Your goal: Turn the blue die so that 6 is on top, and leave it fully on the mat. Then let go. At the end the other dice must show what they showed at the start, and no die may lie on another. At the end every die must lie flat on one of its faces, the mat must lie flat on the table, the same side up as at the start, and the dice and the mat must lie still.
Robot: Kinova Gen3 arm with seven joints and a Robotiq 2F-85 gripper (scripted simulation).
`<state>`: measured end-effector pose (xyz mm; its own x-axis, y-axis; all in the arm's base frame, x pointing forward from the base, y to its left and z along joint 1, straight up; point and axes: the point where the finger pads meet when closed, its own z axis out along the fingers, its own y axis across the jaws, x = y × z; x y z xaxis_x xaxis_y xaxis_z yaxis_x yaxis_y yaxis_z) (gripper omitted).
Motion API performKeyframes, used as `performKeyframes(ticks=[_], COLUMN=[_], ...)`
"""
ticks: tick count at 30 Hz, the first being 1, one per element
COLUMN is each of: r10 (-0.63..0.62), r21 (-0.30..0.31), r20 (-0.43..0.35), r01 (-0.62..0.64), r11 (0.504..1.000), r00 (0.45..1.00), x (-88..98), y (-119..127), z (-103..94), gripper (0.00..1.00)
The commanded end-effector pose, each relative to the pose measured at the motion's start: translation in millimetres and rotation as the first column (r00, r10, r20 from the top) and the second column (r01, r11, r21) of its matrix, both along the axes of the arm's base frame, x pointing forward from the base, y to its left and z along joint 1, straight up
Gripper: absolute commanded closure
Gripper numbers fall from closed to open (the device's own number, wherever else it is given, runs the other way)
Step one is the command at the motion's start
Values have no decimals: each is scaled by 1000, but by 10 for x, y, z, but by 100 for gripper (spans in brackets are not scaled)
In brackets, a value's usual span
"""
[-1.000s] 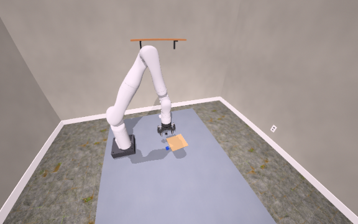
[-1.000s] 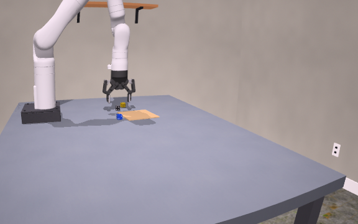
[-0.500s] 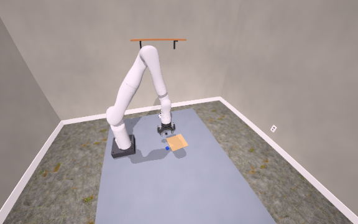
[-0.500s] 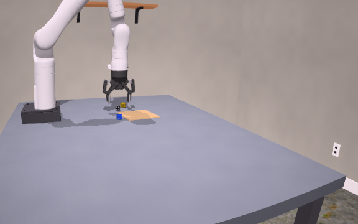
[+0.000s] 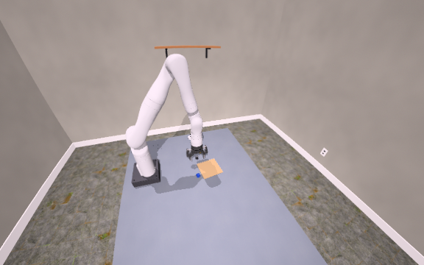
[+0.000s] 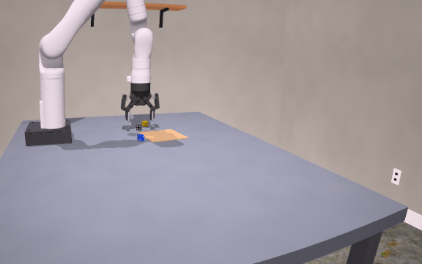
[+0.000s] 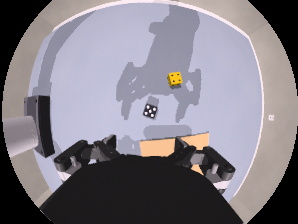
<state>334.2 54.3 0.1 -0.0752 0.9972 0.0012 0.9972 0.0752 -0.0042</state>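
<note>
The blue die (image 5: 198, 175) (image 6: 141, 137) lies on the table just left of the orange mat (image 5: 212, 168) (image 6: 165, 136) (image 7: 157, 148); its top number is too small to read. It is not visible in the wrist view. The mat lies flat. The black die (image 6: 138, 127) (image 7: 150, 110) shows 5 on top, and the yellow die (image 6: 145, 123) (image 7: 175, 78) shows 4 on top; both lie on the table behind the mat. My gripper (image 5: 197, 155) (image 6: 140, 118) (image 7: 145, 143) is open and empty, pointing down, above the table behind the blue die.
The robot's dark base (image 5: 146, 176) (image 6: 48, 133) (image 7: 44, 126) stands left of the dice and mat. A wooden shelf (image 5: 188, 47) (image 6: 176, 6) hangs on the back wall. The grey-blue table (image 5: 197, 224) (image 6: 182, 191) extends toward the top and exterior views.
</note>
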Motion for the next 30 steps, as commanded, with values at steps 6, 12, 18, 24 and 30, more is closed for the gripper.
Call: performKeyframes(ticks=[6,12,18,24,30], r10=[0,0,0,0,0], r21=[0,0,0,0,0], r20=[1,1,1,1,1], r01=[0,0,0,0,0], r11=[1000,1000,1000,1000,1000], r00=[1000,1000,1000,1000,1000], x=[4,9,93,198,336], y=[1,9,152,333,568], z=[4,4,4,4,4], gripper=[0,0,0,0,0])
